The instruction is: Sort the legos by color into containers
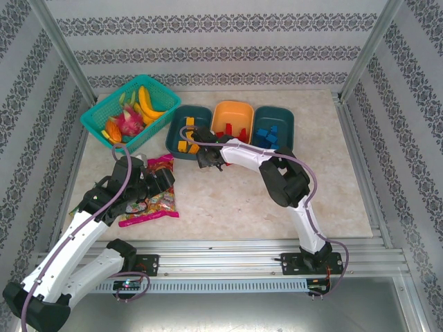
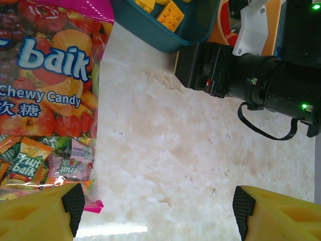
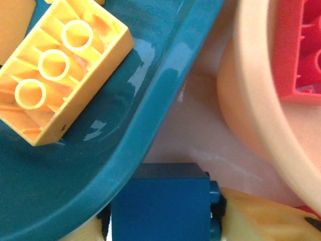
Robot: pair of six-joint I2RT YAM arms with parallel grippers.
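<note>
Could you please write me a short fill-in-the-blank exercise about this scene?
1. The brick between the fingers of the right gripper is ____.
2. The orange tray holds ____ bricks.
3. The left gripper, beside the candy bag, is ____.
Missing words: blue; red; open.

My overhead camera sits high behind the arm bases (image 1: 304,261), looking down and forward across the whole bench (image 1: 228,200). My left wrist camera hangs low over the bench, facing down, with the candy bag (image 2: 45,100) at its left and the left teal tray (image 2: 150,32) and right arm (image 2: 271,85) along its top. My right wrist camera is far closer, looking straight down onto that same tray and the blue brick (image 3: 160,201) at its jaws.
</note>
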